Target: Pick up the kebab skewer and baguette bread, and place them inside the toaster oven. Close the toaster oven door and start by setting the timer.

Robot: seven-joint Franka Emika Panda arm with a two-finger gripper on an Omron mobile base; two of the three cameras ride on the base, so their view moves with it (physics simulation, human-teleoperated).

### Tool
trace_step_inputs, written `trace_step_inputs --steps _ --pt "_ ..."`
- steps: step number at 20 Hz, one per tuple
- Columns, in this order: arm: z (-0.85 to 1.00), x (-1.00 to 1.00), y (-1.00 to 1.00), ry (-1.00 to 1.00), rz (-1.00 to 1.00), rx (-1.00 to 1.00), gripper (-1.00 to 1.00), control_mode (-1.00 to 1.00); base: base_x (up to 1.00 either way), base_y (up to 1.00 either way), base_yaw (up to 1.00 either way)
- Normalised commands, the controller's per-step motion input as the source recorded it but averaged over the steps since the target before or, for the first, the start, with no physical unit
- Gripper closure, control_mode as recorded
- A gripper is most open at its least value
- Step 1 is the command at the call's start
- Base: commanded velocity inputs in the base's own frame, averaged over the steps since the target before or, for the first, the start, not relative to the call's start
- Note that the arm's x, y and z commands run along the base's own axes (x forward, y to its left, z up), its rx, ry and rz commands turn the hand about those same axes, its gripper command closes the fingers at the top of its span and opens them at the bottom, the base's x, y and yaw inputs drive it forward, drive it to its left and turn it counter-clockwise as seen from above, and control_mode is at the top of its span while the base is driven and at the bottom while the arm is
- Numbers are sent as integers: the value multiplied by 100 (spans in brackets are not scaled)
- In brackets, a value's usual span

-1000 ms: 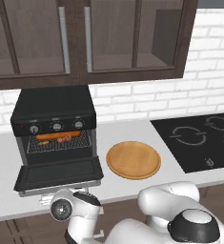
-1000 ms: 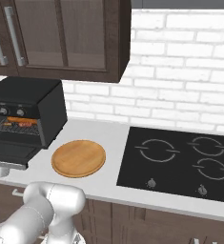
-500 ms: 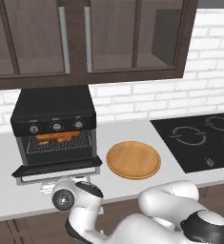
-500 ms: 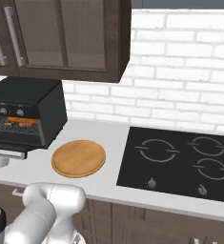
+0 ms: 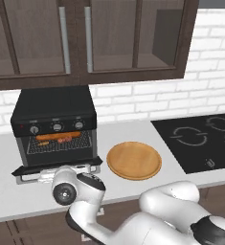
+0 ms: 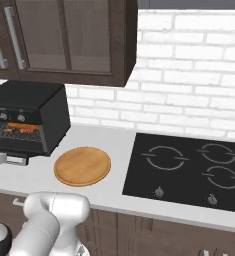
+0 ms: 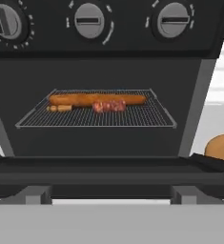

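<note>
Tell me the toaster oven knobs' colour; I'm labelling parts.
Silver-grey knobs on the black toaster oven, clearest in the hand view.

So the arm's folded way down low here. In the left base view the white links curl up from the lower right corner, a fat elbow segment bulges out, then the forearm bends back toward the left and ends in a wrist with a round grey joint cap facing the camera. From the right base view you just get the white upper links rising out of the lower left, with a dark joint at the very corner. The tool (image 5: 56, 168) itself points forward, held about level at the front edge of the worktop (image 5: 18, 201). Can't really see the fingers clearly, so no call from me on the jaws.
</note>
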Motion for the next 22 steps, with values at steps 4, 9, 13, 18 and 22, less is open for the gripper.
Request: trace_step_inputs --steps 4,9,13,18,22 --pt "11 -6 -1 -1 0 0 -100 -100 0 0 0" --pt "-50 -66 0 8 0 -1 -100 -100 0 0 0" --pt "-55 -51 0 12 0 0 -100 -100 0 0 0" --pt "-22 16 -3 1 0 0 -100 -100 0 0 0" --pt "-3 44 -1 -2 3 0 -100 -100 0 0 0"
